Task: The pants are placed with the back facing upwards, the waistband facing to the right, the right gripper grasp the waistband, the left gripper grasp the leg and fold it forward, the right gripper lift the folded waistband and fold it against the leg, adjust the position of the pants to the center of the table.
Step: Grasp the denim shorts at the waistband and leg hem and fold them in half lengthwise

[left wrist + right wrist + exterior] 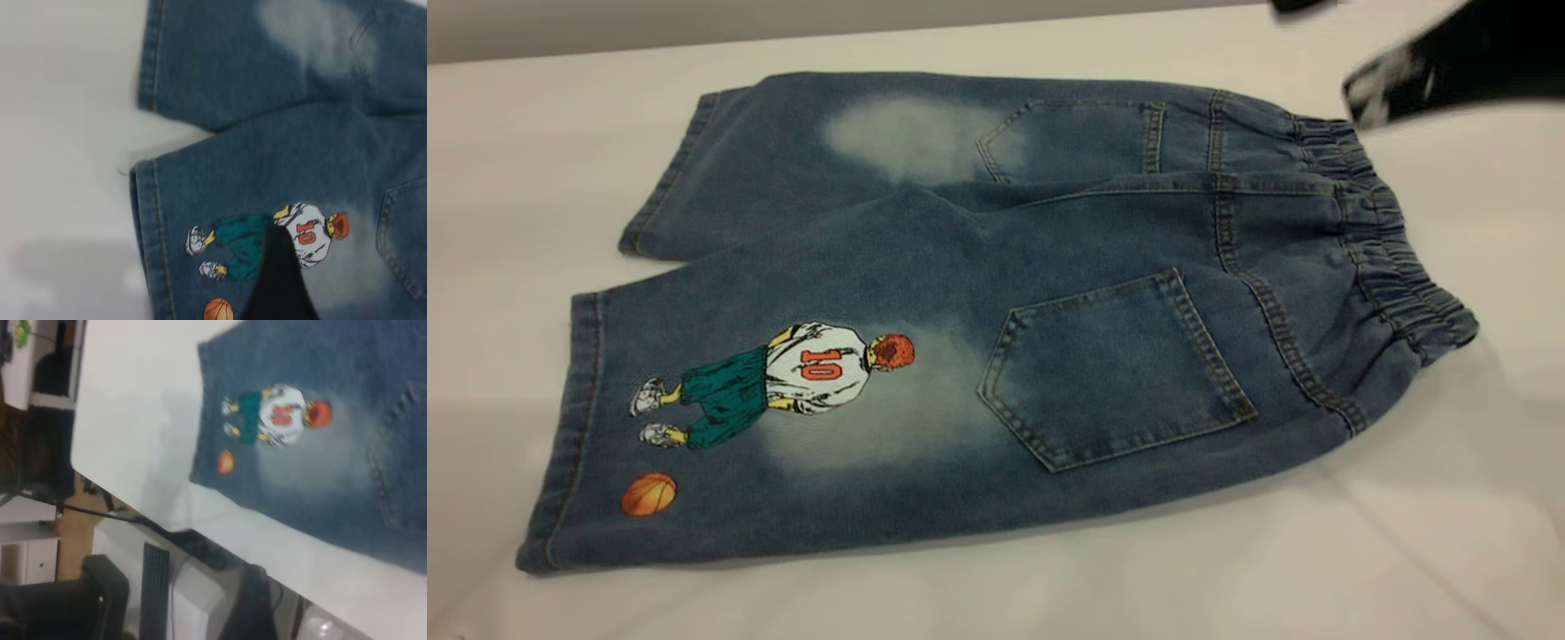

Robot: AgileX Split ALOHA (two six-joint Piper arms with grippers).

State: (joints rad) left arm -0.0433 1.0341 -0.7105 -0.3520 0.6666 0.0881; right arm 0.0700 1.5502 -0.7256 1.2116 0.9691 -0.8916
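Observation:
Blue denim pants (996,302) lie flat on the white table (1405,551), back pockets up, with the elastic waistband (1383,240) at the right and the two legs pointing left. The near leg (720,418) carries a basketball-player print (783,378) and an orange ball (648,494). My left gripper (279,280) hovers above that print (293,237), apart from the cloth. My right gripper (1432,67) is a dark blur in the air beyond the waistband's far end, holding nothing. In the right wrist view the right gripper (250,607) hangs past the table's edge, with the pants (313,440) farther off.
Bare white tabletop surrounds the pants on every side. Beyond the table's edge (133,500) the right wrist view shows a dark chair (93,600), a keyboard (155,587) and cables on a white desk.

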